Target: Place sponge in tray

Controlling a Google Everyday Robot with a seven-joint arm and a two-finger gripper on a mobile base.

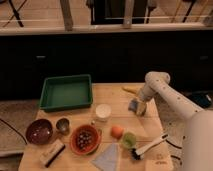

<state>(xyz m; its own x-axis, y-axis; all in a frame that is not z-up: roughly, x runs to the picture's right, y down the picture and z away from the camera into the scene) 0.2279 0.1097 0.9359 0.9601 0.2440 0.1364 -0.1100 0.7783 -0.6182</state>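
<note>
One arm (167, 96) reaches in from the picture's right and bends down to the wooden worktop (111, 95). Its jaws stand released and wide, tips lowered to the board near its right edge.

Sponge (133, 105) – a small blue-grey block, lying on the worktop right at the jaws, on their left side as pictured. Whether a jaw touches it cannot be told. It lies outside the tray.

Tray (66, 93) – green, rimmed, well apart from the jaws to the picture's left and slightly farther back, nothing seen inside it.

Yellow item (130, 89) – just behind the jaws, partly hidden by the arm.

White cup (103, 111) – between the jaws and the tray, a little nearer the camera.

Orange ball (117, 131) and green cup (129, 140) – in front of the jaws, toward the camera; a brush (150, 146) lies slanted just right of the green cup.

Orange bowl (85, 139), holding dark pieces, and a pale cloth (106, 159) – front left of the jaws.

Dark bowl (39, 131) and metal cup (62, 125) – far left of the jaws, in front of the tray.
</note>
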